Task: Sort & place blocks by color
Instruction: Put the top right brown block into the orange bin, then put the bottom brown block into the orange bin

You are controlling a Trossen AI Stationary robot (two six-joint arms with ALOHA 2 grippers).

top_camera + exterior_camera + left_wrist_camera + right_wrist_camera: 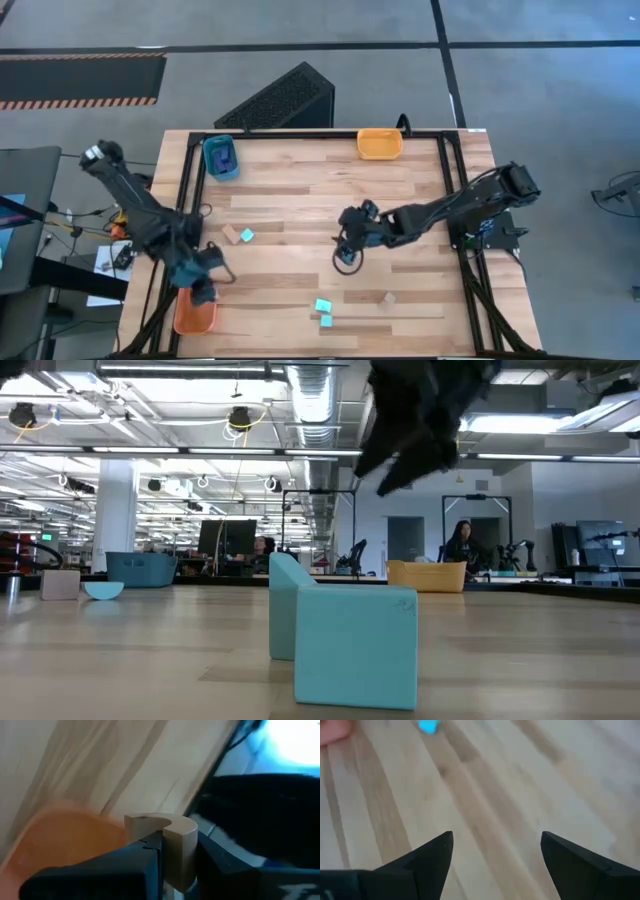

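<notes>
My left gripper (203,288) hangs over the orange tray (194,317) at the table's near left corner, shut on a pale tan wooden block (172,827) with a rounded side. My right gripper (347,252) hovers open above bare wood at mid-table; its fingers (432,855) stand wide apart with nothing between them. Two light cyan cubes (323,312) sit on the table near the near edge and fill the low view (355,645). A tan block (232,235) and a cyan piece (247,235) lie left of centre. Another tan block (388,297) lies right of the cubes. My left gripper pinches the tan block between its two fingers (145,855), which sit on the block's flat and rounded sides (187,845). The block's top stands out above the fingertips. It is lifted clear, above the edge of the orange tray (65,830).
A teal tray (221,158) with a dark blue block inside sits at the far left corner, and a yellow-orange tray (380,144) at the far edge, right of centre. Black frame rails (190,180) run along the table's sides. Bare wood lies between the trays and under my right gripper.
</notes>
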